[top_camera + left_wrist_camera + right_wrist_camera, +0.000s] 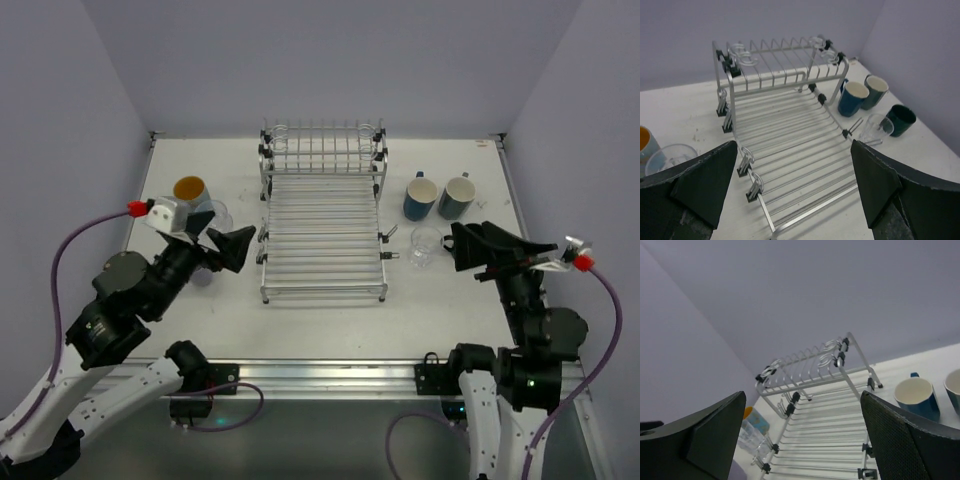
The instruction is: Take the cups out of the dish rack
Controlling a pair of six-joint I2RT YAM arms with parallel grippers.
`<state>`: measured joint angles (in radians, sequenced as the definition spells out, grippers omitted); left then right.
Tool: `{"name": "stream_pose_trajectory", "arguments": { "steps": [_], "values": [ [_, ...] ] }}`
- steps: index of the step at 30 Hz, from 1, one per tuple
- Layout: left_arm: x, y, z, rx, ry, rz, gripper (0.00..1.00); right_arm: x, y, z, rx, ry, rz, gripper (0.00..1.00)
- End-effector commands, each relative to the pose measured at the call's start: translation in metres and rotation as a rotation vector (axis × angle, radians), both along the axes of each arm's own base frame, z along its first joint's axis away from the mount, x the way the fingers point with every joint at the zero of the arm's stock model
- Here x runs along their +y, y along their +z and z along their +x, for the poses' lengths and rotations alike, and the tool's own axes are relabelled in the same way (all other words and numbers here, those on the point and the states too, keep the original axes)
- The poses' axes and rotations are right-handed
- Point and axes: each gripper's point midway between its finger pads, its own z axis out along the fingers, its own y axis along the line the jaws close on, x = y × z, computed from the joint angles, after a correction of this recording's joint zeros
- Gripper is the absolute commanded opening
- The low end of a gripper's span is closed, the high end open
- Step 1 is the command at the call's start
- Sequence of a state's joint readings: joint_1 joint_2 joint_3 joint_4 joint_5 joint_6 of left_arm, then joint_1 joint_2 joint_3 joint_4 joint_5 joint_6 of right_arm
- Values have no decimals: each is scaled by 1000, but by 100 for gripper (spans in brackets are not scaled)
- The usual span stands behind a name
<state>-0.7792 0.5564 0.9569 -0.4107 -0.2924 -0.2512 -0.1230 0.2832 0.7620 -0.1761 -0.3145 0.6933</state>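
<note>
The silver wire dish rack (323, 225) stands mid-table; I see no cups in it. Left of it stand a light blue mug with orange inside (190, 190) and a clear glass tumbler (219, 214). Right of it stand a dark blue mug (420, 197), a teal mug (457, 196) and a second clear tumbler (425, 245). My left gripper (235, 246) is open and empty by the rack's left edge. My right gripper (463, 246) is open and empty just right of that second tumbler. The purple cup is not clearly visible.
The left wrist view looks across the rack (785, 130) to the dark blue mug (852, 97), teal mug (875, 90) and tumbler (876, 127). The right wrist view shows the rack (825, 410) and the orange-lined mug (755, 420). Walls enclose the table on three sides.
</note>
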Motion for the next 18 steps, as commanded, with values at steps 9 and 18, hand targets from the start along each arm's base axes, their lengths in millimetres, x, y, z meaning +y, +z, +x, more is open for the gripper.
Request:
{"name": "stream_pose_trajectory", "arguments": {
  "steps": [9,18],
  "values": [
    [71,54,-41,-13,146,-120,100,11,13,-71,-105,10,-55,99],
    [83,45,-46,-10,183,-168,100,10,2,-60,-80,7,-72,99]
  ]
}}
